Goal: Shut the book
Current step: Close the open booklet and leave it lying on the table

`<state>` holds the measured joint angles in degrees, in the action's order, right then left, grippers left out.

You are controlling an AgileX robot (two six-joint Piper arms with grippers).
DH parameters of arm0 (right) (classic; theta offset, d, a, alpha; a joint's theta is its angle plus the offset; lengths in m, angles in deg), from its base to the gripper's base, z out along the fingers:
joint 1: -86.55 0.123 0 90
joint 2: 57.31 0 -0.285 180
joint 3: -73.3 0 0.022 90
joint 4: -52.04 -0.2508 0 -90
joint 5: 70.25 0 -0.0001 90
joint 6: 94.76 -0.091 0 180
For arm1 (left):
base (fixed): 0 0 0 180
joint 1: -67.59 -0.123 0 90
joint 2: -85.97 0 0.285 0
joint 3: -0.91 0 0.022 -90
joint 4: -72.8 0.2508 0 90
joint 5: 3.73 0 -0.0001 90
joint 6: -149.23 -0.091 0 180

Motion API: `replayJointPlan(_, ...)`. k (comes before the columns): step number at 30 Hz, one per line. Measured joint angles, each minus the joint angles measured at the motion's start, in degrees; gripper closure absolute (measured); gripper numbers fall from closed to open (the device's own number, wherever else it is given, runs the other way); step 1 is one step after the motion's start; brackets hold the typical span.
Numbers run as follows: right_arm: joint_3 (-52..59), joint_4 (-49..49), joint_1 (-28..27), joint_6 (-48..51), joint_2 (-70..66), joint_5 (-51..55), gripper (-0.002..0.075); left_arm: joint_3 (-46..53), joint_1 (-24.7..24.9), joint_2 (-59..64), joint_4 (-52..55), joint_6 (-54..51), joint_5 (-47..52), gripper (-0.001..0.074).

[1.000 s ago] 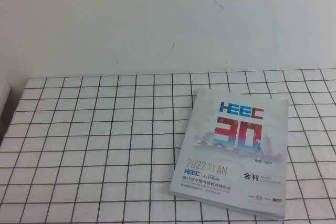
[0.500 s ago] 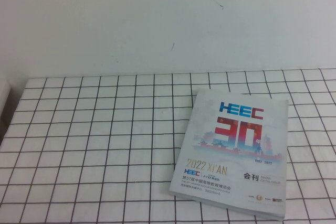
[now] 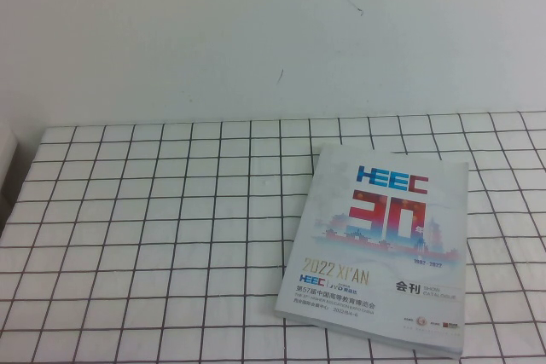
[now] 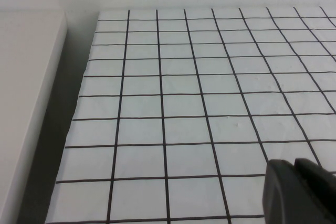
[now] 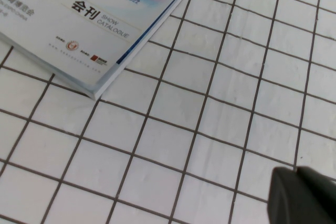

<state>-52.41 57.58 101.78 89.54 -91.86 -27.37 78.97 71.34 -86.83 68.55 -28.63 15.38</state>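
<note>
The book (image 3: 380, 249) is not held by any gripper. It lies flat on the checked cloth (image 3: 153, 228), on the right side of the table and near the front. Its front cover faces up and it is turned a little.

Only a dark bit of the left gripper (image 4: 300, 191) shows, in its own wrist view. It hangs over bare cloth on the left side, well apart from the book. I cannot tell if it is wide or narrow.

Only a dark bit of the right gripper (image 5: 305, 195) shows too. It is over the cloth near the book's (image 5: 79, 14) near right corner, but not touching it. I cannot tell if it is wide or narrow either. Neither gripper shows in the high view.

The cover is already down on the pages, so the book looks shut. I think the job is done, or almost done.

The book looks thick, so it is likely a bit heavy for paper. The cover looks soft and smooth, so it may bend and may slip. It will not break easily, but pages can crease.

It lies flat, so it is hard to pinch from above. The best place to hold looks like the right edge or the near right corner, where the pages show. A soft push on the cover would keep it shut.
</note>
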Motion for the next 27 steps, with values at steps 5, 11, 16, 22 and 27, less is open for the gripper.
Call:
replayJointPlan(5,0.0,0.0,0.0,0.0,0.0,0.0,0.0729,0.0,0.0,0.0,0.0,0.0,0.0,0.0737)
replayJointPlan(11,0.0,-0.1,-3.7,0.0,7.2,-0.1,0.0729,0.0,0.0,0.0,0.1,0.0,0.0,0.0737)
replayJointPlan(16,0.0,0.9,-10.8,0.0,15.5,-0.1,0.0729,0.0,0.0,0.0,0.1,0.0,0.0,0.0737)
replayJointPlan(22,1.1,1.5,-14.6,-0.1,20.6,-2.2,0.0729,0.0,0.0,0.0,0.1,0.0,0.0,0.0737)
replayJointPlan(27,8.3,3.2,-14.9,-0.1,22.4,-15.8,0.0729,0.0,0.0,0.0,0.1,0.0,0.0,0.0737)
